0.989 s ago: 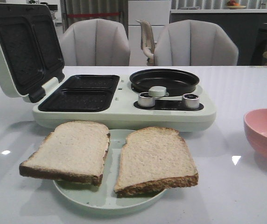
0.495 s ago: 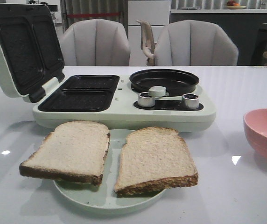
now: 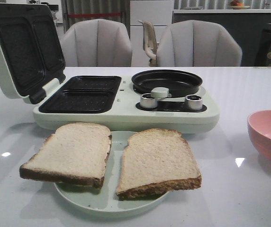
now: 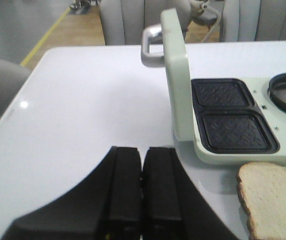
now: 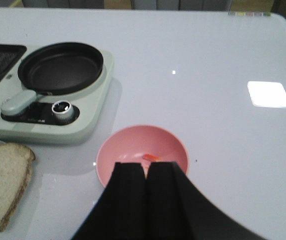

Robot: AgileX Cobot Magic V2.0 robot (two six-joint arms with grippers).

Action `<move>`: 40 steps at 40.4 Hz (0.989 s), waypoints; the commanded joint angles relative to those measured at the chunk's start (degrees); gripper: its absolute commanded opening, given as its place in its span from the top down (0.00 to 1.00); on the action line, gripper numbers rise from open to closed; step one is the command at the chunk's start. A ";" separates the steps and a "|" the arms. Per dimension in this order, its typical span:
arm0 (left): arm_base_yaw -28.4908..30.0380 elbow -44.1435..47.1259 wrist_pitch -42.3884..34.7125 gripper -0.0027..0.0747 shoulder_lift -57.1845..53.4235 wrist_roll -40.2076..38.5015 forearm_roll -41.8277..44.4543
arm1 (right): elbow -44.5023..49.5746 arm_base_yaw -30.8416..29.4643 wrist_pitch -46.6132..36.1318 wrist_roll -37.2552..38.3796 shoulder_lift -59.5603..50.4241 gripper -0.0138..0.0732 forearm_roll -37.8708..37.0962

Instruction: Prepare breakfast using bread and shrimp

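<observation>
Left gripper [image 4: 141, 175]: matte black fingers pressed together, nothing between them, hovering over bare glossy white bench [image 3: 249, 198] left of the appliance.

Breakfast maker [image 3: 126, 111]: pale mint plastic body w/ rounded corners. Its lid [image 3: 19, 47] stands open at the left end, two dark textured rectangular plates inside. Base has two matching rectangular wells [image 3: 81, 94], black w/ diamond pattern. To their right sits a round, shallow black pan [image 3: 167, 81], smooth, w/ a mint handle stub toward the front, and two shiny metal knobs [image 3: 149, 100] just in front of it.

In front of the appliance, a round pale green plate [image 3: 102, 201] carries the bread [image 3: 157, 163]: two squarish slices side by side, porous beige crumb, brown crust, edges overhanging the rim.

Far right, a smooth pink bowl [image 3: 268, 135], well apart from the plate. Shrimp [image 5: 151, 157] lies inside, a small orange curl, only partly seen.

Right gripper [image 5: 147, 192]: black fingers closed tight, empty, hanging above the bowl's near rim.
</observation>
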 commanded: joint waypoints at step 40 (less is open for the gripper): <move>-14.14 2.51 -5.99 0.24 9.92 19.06 -1.62 | -1.61 -0.26 -2.14 -0.33 6.82 0.34 -0.05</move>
